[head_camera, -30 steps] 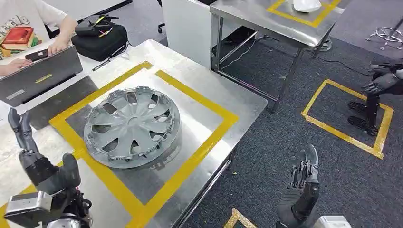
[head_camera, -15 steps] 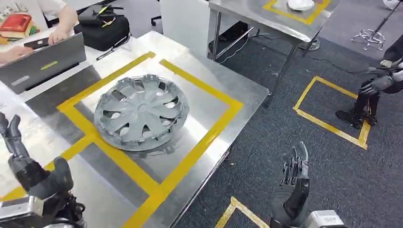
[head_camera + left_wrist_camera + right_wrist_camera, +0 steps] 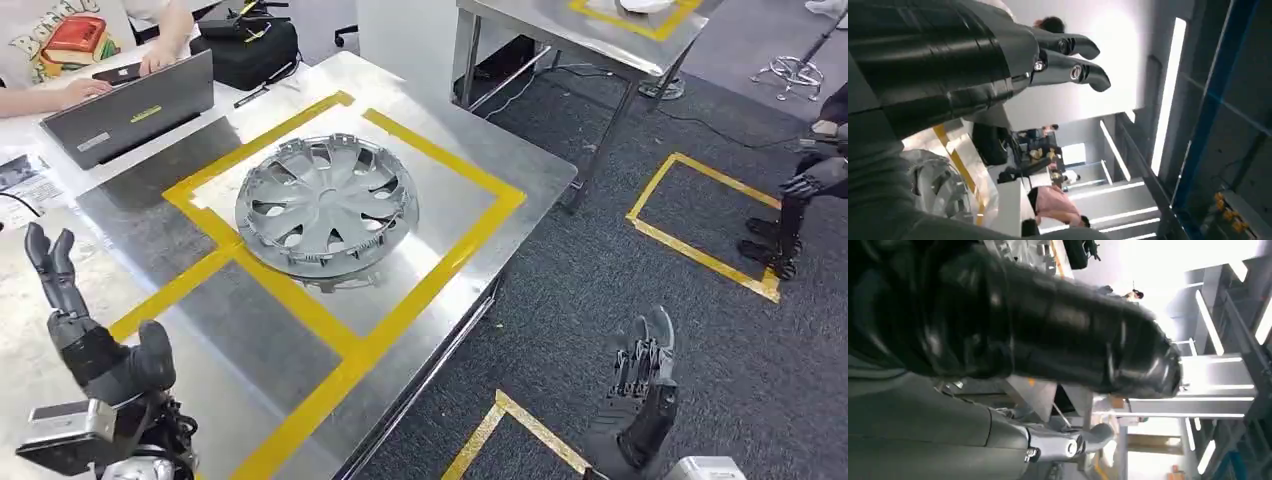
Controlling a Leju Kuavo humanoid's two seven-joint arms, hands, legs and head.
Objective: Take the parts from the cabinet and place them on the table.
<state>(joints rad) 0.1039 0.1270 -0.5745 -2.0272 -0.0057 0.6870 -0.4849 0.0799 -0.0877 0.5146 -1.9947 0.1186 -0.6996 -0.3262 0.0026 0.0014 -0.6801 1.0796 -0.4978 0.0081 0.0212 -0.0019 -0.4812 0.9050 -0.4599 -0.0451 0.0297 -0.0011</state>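
A grey wheel cover (image 3: 326, 204) lies flat inside a yellow-taped square on the steel table (image 3: 520, 165). In the left wrist view a slice of the wheel cover (image 3: 943, 187) appears beside my arm. My left hand (image 3: 90, 330) is raised over the table's near left part, fingers straight and apart, holding nothing. My right hand (image 3: 640, 395) hangs off the table's right edge above the dark carpet, fingers extended upward, holding nothing. In the wrist views, the left hand (image 3: 1013, 47) and the right hand (image 3: 1058, 345) carry nothing.
A person sits at the far left behind a grey laptop (image 3: 130, 110), next to a black bag (image 3: 250, 45). A second steel table (image 3: 590, 35) stands at the back. Yellow tape squares (image 3: 710, 225) mark the carpet. Another robot's dark hand (image 3: 815, 180) and legs stand at right.
The whole view has shifted as my camera moved: table and wheel cover now sit further right and higher. My left hand rose slightly; the right hand stays off the table edge.
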